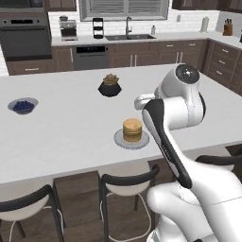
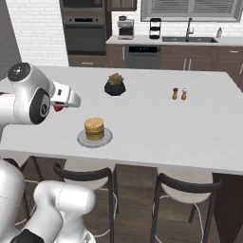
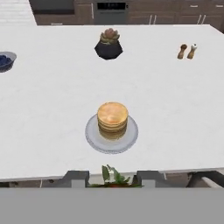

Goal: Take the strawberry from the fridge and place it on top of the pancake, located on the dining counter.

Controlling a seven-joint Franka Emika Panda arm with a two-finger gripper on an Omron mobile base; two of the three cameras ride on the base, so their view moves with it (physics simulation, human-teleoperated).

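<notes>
Holding strawberry [image 3: 114,178] short of pancake [image 3: 113,119], counter edge [image 3: 52,176]

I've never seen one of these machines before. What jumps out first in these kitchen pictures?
A big white robot arm looms over a long white dining counter. Near the counter's front edge a golden pancake stack sits on a small plate, and the gripper in front of it holds a leafy-topped strawberry. Farther back stands a dark potted succulent.
</notes>
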